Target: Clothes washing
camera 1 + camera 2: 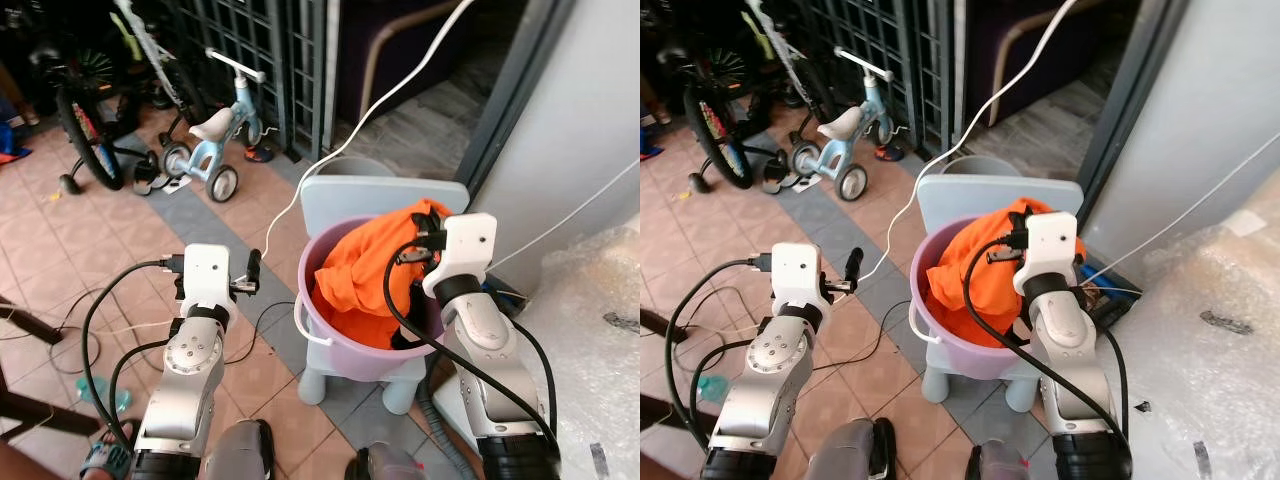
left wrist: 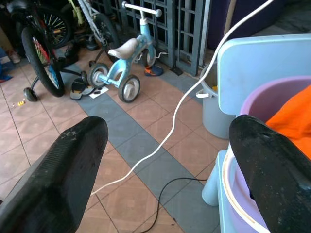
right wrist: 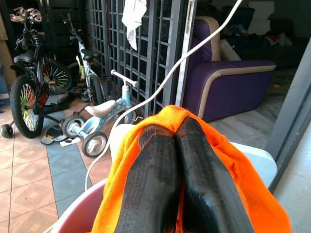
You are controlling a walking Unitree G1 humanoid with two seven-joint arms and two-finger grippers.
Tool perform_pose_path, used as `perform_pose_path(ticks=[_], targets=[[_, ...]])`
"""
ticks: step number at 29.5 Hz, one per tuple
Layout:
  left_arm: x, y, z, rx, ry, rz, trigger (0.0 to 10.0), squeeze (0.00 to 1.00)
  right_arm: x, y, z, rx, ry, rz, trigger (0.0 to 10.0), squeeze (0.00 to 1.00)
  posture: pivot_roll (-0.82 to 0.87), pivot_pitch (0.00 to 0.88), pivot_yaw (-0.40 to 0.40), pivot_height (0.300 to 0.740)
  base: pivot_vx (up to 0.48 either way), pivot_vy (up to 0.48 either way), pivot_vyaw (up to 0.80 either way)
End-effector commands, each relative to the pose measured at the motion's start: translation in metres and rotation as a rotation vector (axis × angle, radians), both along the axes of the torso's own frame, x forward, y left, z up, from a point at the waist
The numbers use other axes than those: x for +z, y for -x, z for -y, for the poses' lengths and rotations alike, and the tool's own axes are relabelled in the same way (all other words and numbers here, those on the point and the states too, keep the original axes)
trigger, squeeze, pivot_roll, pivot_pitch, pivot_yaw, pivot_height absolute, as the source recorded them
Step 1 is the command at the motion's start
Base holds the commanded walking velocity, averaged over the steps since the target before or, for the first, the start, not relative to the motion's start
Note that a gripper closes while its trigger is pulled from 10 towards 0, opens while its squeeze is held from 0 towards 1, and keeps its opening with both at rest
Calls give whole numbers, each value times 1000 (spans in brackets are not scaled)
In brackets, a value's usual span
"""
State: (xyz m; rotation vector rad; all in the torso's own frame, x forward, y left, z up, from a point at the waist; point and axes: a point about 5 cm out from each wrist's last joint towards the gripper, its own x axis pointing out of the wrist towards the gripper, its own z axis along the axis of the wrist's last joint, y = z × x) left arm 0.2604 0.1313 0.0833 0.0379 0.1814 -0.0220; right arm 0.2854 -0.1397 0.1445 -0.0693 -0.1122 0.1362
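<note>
In the left eye view, a lilac wash tub (image 1: pixel 330 345) was seen standing on a small pale-blue plastic chair (image 1: pixel 380 195), heaped with an orange garment (image 1: pixel 355 280), and the right pincer (image 1: pixel 425 235) was found at the top of that heap, its black fingers buried in the cloth near the tub's far rim. The left pincer (image 1: pixel 253 268) was held out over the tiled floor (image 1: pixel 80 250), just beside the tub and apart from it, with nothing in it. In the right eye view, a white cable (image 1: pixel 970 125) was seen trailing past the chair back toward a child's balance bike (image 1: pixel 845 135). In the left wrist view, the left pincer's two fingers (image 2: pixel 63 170) were shown spread wide with only floor and cable between them, the tub's rim lying just beside one finger. In the right wrist view, the right pincer's fingers (image 3: pixel 150 179) were shown pressed together with the orange fabric bunched up around and over them, so a fold was judged to be pinched. The step in hand was judged to be the lifting of the garment out of the tub; a straight upward draw would be called for next, with the grip kept firm so that the cloth would not slip or drag the tub off the chair.
</note>
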Motion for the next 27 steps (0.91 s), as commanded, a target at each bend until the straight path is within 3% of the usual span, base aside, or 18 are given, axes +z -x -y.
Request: perform_pose_path(ticks=[1, 7, 12, 27], targets=[[6, -3, 1, -12, -17, 22, 10000, 0, 4, 0, -1, 4, -5, 17, 10000, 0, -1, 89, 13, 740, -244, 0, 0], [6, -2, 2, -29, 31, 27, 10000, 0, 4, 0, -4, 4, -8, 8, 10000, 0, -4, 87, 6, 740, 0, 0, 0], [10, -1, 7, -72, 52, 42, 10000, 0, 6, -3, -1, -5, 2, 8, 10000, 0, -12, 102, 9, 740, 0, 0, -760], [7, -2, 3, -64, 65, 25, 10000, 0, 17, -15, 5, -30, 32, 56, 10000, 0, -11, 93, 6, 740, 0, -351, -800]])
